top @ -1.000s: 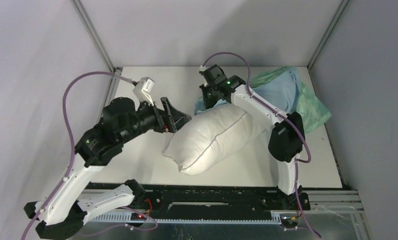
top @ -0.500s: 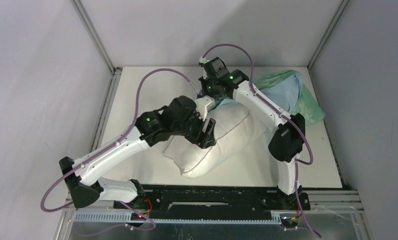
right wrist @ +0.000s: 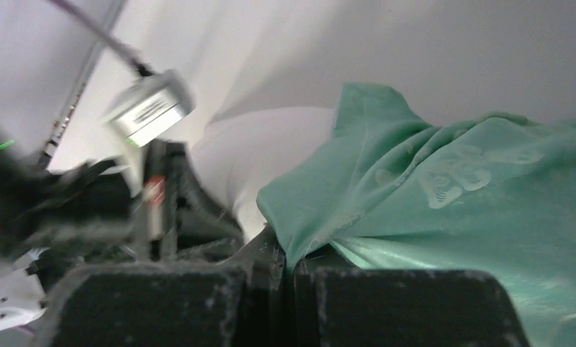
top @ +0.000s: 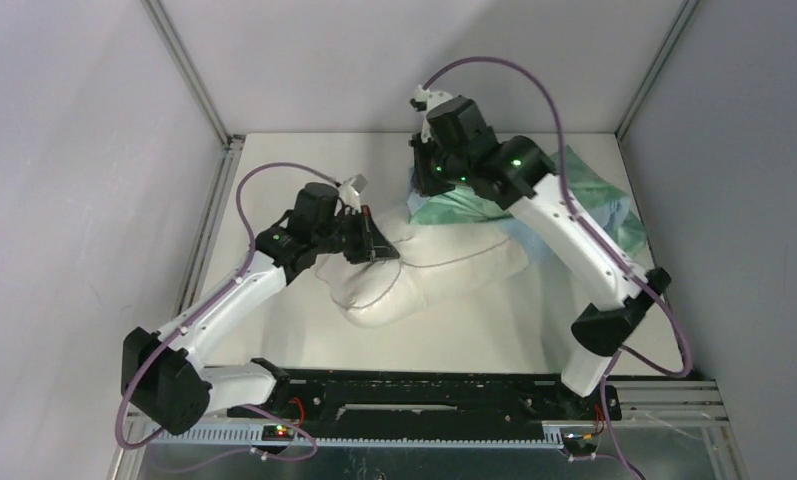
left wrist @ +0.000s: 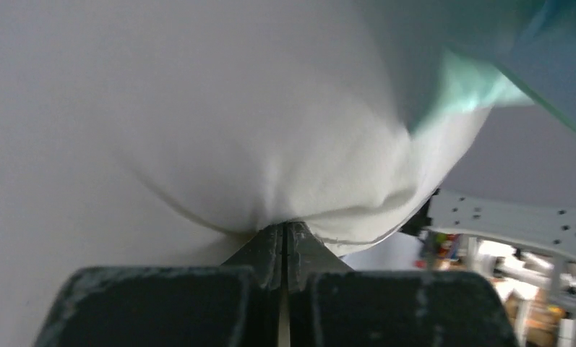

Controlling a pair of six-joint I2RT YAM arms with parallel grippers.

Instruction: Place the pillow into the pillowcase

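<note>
Left gripper [left wrist: 283, 242] pinched shut on the plump white fabric pillow [top: 444, 270] at its near-left end, likely to feed it in. Right gripper [right wrist: 288, 264] clamps the thin sea-green/light-blue cloth pillowcase [right wrist: 451, 202] hem, lifted over the pillow's far end, mid-table [top: 294, 180].

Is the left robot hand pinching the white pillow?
Touching. The left wrist view shows the left gripper with its jaws shut on a bunched fold of the pillow, the fabric puckering where they meet.
</note>
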